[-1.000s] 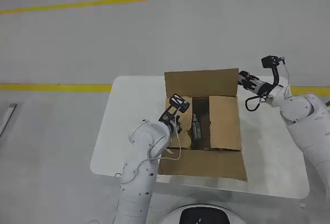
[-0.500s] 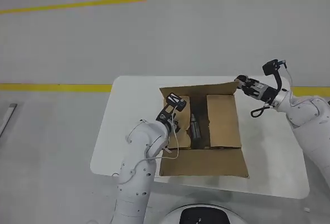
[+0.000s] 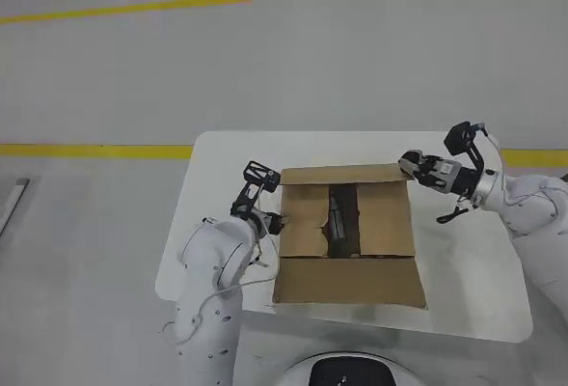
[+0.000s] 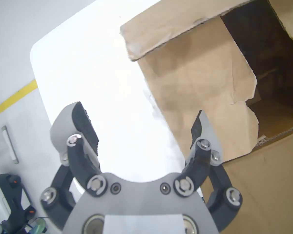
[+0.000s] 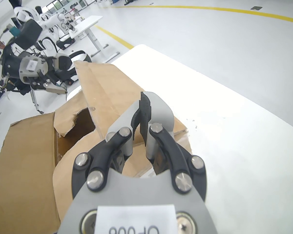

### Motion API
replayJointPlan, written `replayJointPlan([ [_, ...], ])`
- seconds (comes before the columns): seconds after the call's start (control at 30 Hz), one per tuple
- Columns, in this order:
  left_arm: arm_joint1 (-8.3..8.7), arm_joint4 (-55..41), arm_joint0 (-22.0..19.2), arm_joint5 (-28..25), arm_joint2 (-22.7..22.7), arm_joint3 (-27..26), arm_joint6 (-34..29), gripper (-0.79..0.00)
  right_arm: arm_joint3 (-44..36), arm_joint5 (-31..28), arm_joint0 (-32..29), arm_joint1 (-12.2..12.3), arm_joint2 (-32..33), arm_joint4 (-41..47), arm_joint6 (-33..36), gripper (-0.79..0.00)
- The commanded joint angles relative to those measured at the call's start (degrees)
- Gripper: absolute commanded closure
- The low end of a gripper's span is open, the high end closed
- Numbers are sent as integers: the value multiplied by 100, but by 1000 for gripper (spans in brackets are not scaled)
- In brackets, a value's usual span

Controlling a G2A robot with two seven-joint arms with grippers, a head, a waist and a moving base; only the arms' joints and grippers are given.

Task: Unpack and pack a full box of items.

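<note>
The top camera looked straight down on the white rounded counter (image 3: 476, 280) and brown cardboard box (image 3: 351, 282). Wrist cameras rode close behind the left claw (image 4: 138, 113), at the box's 9 o'clock, and right claw (image 5: 144, 105), at 1 o'clock; all views shared the box.

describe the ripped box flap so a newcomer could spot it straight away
Start at the cardboard box on the white table. Two inner flaps lie folded over its top with a dark gap between them; the ripped flap is the one nearest the open left hand. Its gap-side edge is ragged, whereas the other flap has a straight one.
</note>
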Motion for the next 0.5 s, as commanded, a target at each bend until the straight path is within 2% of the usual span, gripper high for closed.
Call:
replayJointPlan([
  [0.0,21,-108,138,66,-116,-335,-71,-785,-129,-2,-98,21,11,-86,35,0],
  [0.13,46,-346,301,330,-276,-832,-192,-785,-386,28,-296,55,-7,-373,64,0],
  [0.23,46,-346,301,330,-276,-832,-192,-785,-556,116,-440,69,-45,-576,35,0],
  [0.47,46,-346,301,330,-276,-832,-192,-785,-1103,731,-826,67,-117,-975,-244,0],
])
